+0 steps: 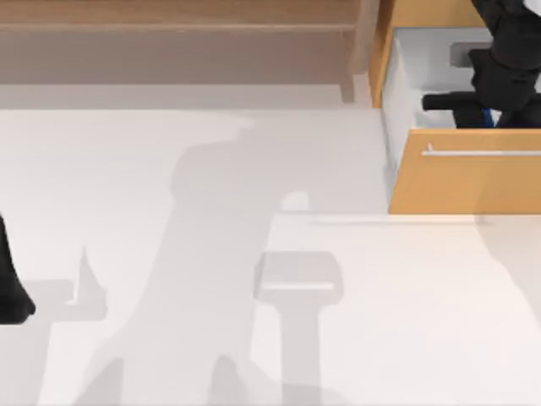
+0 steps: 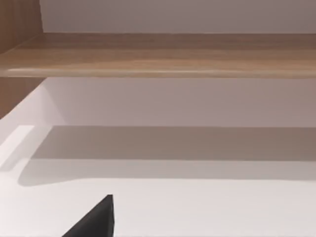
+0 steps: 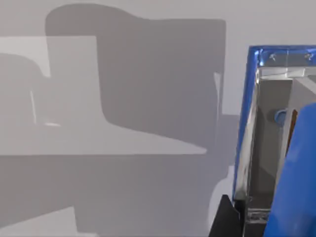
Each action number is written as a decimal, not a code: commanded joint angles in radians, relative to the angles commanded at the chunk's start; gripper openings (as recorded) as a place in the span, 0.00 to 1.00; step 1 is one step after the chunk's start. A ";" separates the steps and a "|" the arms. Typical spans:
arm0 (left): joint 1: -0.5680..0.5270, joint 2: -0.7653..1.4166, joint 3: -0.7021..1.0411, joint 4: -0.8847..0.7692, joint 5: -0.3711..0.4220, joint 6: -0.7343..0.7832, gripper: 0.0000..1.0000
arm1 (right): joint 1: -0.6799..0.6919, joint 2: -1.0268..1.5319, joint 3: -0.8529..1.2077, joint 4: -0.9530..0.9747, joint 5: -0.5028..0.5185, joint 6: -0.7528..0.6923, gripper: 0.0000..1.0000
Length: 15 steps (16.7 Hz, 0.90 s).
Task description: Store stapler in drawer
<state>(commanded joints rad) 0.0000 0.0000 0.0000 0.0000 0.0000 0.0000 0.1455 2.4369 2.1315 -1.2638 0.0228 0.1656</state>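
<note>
The drawer [image 1: 465, 182] stands pulled open at the back right, orange-brown with a silver bar handle [image 1: 482, 153] and a white inside. My right gripper [image 1: 486, 112] reaches down into it, shut on the blue stapler [image 1: 488, 117], of which a thin blue strip shows between the black fingers. In the right wrist view the stapler [image 3: 296, 173] looms close, blue with a shiny metal underside, over the drawer's white floor, with one black fingertip [image 3: 224, 219] beside it. My left arm [image 1: 8, 288] is parked at the table's left edge.
A brown-grey shelf unit [image 1: 186, 42] runs along the back left, and its wooden board [image 2: 158, 54] spans the left wrist view. The white table [image 1: 254, 254] carries the arms' shadows. The drawer front juts out over the table at the right.
</note>
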 joint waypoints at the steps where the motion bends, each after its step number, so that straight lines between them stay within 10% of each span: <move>1: 0.000 0.000 0.000 0.000 0.000 0.000 1.00 | -0.001 0.001 -0.004 0.004 0.000 0.000 0.00; 7: 0.000 0.000 0.000 0.000 0.000 0.000 1.00 | -0.002 0.002 -0.017 0.018 -0.001 -0.001 0.00; 15: 0.000 0.000 0.000 0.000 0.000 0.000 1.00 | -0.002 0.002 -0.017 0.018 -0.001 -0.001 0.60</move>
<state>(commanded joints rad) 0.0000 0.0000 0.0000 0.0000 0.0000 0.0000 0.1432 2.4393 2.1141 -1.2455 0.0215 0.1643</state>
